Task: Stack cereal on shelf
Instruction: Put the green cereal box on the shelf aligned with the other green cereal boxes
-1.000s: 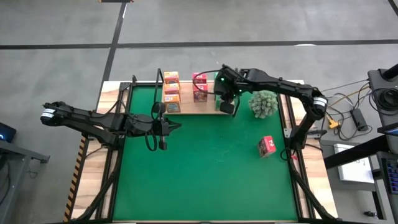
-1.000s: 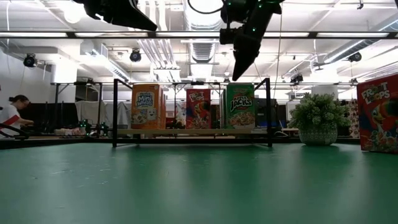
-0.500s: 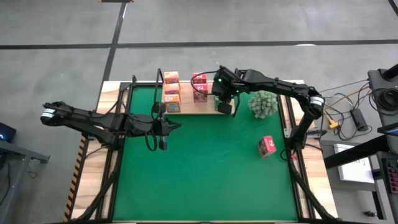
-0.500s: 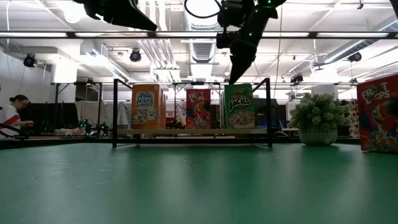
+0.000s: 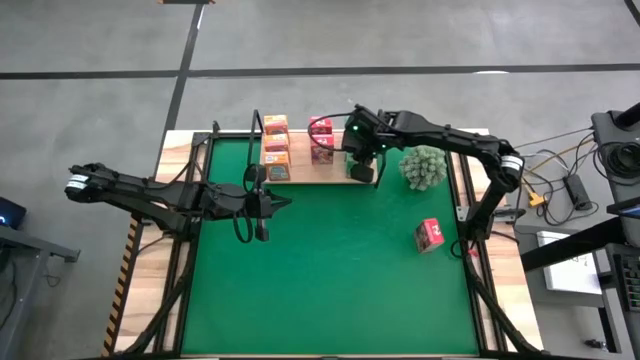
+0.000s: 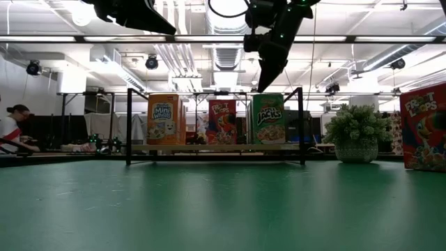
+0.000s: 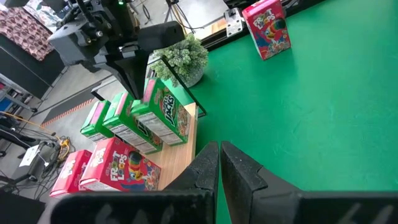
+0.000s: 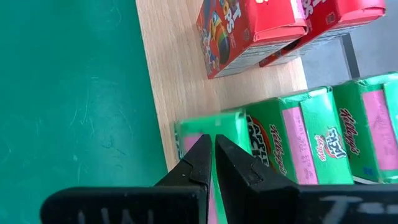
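We see the right hand, fingers pressed together and holding nothing, above the front green box on the shelf; the left hand is likewise pressed together, empty, over the worktop.

Front green cereal box partly behind right end effector, blurred.

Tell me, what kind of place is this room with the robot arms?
Probably a robotics lab or workshop. Pipes and strip lights run along the bare ceiling, a person works at a bench in the back, and cables lie on the concrete floor beside the green mat.
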Available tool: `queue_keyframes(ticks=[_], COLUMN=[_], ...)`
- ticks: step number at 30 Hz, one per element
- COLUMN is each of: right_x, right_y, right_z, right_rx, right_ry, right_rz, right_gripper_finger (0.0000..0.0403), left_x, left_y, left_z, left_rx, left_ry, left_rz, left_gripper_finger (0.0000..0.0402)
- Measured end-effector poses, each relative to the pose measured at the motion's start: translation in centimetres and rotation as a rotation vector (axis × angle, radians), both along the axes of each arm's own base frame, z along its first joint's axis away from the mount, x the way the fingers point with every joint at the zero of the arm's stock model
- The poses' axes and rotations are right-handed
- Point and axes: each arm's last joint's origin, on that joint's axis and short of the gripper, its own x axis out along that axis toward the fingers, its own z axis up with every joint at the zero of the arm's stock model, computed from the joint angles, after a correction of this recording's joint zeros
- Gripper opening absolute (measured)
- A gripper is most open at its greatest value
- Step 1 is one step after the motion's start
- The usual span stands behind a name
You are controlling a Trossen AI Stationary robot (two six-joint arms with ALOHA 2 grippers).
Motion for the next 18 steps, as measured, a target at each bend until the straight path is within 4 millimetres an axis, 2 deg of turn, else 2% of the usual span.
queue_keyframes(ticks=[10, 18], right_x=[-1.3, -1.9], right_y=[0.5, 0.4], right_z=[0.9, 0.4], right_rx=[-0.023, -0.015], right_ry=[0.045, 0.122], right_rz=[-0.022, -0.048], right_gripper_finger=[0.0013, 0.0013], left_x=[0.0, 0.0], left_y=[0.0, 0.0], left_z=[0.0, 0.0], left_rx=[0.0, 0.0], left_ry=[0.0, 0.0], left_rz=[0.0, 0.0], left_gripper_finger=[0.0, 0.0])
